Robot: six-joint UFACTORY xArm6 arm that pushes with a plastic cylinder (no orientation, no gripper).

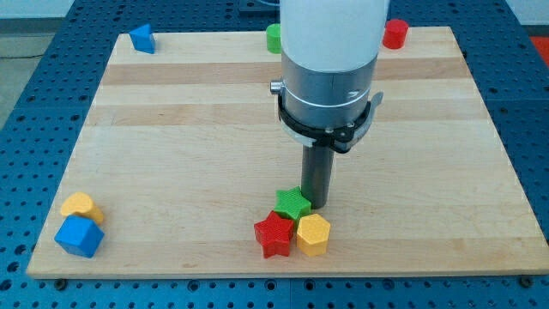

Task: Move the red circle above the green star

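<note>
The red circle [395, 33] sits at the top right edge of the wooden board [171, 129]. The green star [292, 202] lies near the view's bottom centre, touching a red star [274, 234] below it and a yellow hexagon [313, 233] at its lower right. My tip [318, 203] rests on the board right beside the green star's right side, just above the yellow hexagon. The red circle is far from my tip, up at the view's top right.
A green block [273, 38] shows partly behind the arm at the top centre. A blue block [142, 39] sits at the top left. A yellow block [81, 207] and a blue cube [79, 236] lie at the bottom left corner.
</note>
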